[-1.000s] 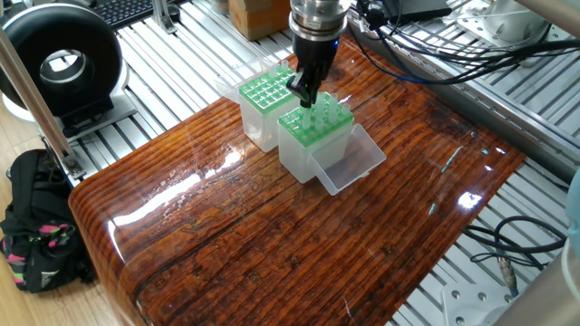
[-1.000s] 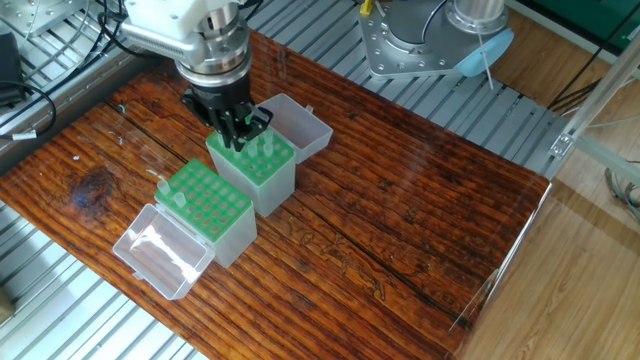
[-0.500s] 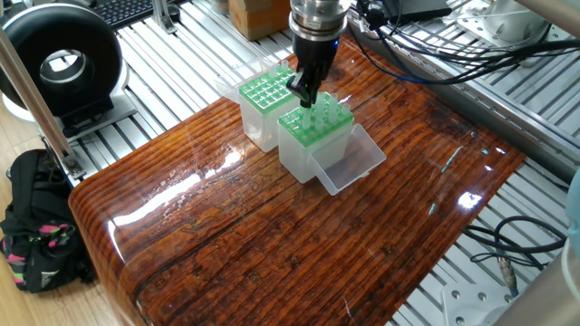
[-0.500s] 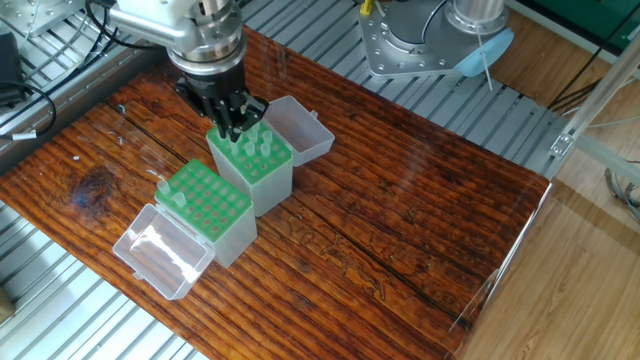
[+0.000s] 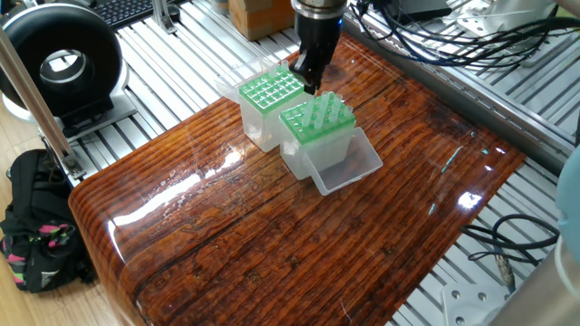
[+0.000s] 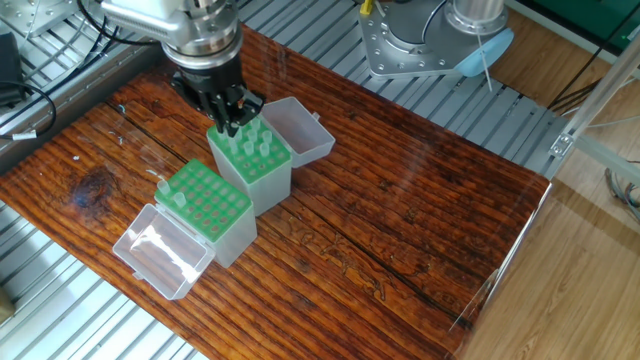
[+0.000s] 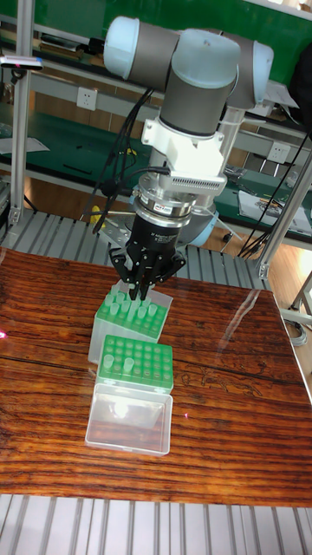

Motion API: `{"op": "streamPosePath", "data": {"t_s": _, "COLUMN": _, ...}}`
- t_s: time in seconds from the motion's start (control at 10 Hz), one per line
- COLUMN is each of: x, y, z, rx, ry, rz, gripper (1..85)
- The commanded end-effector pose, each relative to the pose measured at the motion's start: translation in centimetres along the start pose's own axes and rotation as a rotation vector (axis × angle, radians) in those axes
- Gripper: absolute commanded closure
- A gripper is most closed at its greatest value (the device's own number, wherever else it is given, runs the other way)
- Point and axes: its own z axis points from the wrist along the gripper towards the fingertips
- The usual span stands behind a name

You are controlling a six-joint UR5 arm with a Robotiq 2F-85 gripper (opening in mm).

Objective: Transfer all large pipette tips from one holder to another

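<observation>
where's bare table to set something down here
The wooden table is bare from the open lid to its far edge, and along the front edge in the tall view. It is crowded where the two tip boxes stand under the gripper.

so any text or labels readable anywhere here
No text can be read in any view.
The gripper and arm show no legible brand.
The tip boxes carry no visible label.
Papers on the back bench are too blurred to read.
</observation>
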Motion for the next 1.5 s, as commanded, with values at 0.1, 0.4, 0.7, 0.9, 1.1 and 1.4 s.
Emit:
{"op": "streamPosePath", "data": {"t_s": 0.1, "x": 0.0, "y": 0.2, "z": -1.6, "rx": -0.018, "ry": 0.012, "rz": 0.0, "gripper": 77.0}}
{"op": "streamPosePath", "data": {"t_s": 0.4, "x": -0.4, "y": 0.0, "z": -2.4, "rx": -0.024, "ry": 0.021, "rz": -0.006, "gripper": 77.0}}
{"op": "streamPosePath", "data": {"t_s": 0.7, "x": -0.8, "y": 0.1, "z": -3.2, "rx": -0.027, "ry": 0.03, "rz": -0.005, "gripper": 77.7}}
{"op": "streamPosePath", "data": {"t_s": 0.9, "x": -1.0, "y": -0.1, "z": -3.8, "rx": -0.028, "ry": 0.036, "rz": -0.006, "gripper": 78.0}}
{"op": "streamPosePath", "data": {"t_s": 1.1, "x": -1.1, "y": -0.3, "z": -4.6, "rx": -0.034, "ry": 0.044, "rz": -0.013, "gripper": 78.0}}
{"op": "streamPosePath", "data": {"t_s": 1.4, "x": -1.2, "y": -0.2, "z": -6.2, "rx": -0.038, "ry": 0.057, "rz": -0.013, "gripper": 78.0}}
